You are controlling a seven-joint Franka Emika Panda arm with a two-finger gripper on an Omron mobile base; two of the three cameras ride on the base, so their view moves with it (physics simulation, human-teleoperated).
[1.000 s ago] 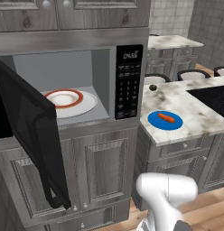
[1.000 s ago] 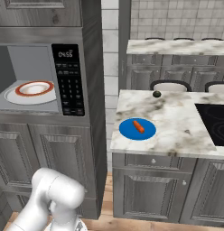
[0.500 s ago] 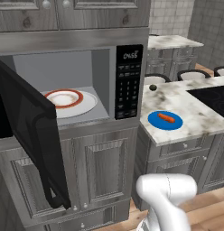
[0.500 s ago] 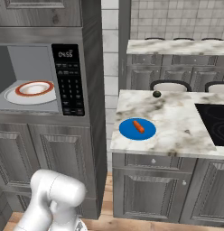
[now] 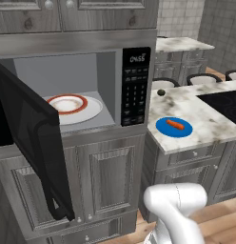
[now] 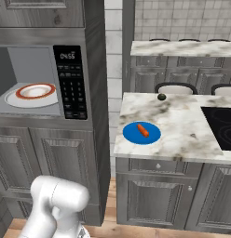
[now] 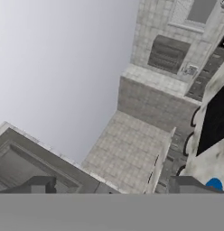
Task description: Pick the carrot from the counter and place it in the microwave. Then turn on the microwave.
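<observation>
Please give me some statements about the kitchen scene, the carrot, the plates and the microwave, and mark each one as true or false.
1. The carrot lies on the blue plate. True.
2. The microwave door is closed. False: the door stands open, swung out toward the left in the left base view.
3. A white plate with a red rim sits inside the microwave. True.
4. The gripper is shut on the carrot. False: the gripper is open and holds nothing; the carrot is on its plate on the counter.
5. The blue plate lies on the black cooktop. False: it lies on the marble counter, left of the cooktop.
</observation>
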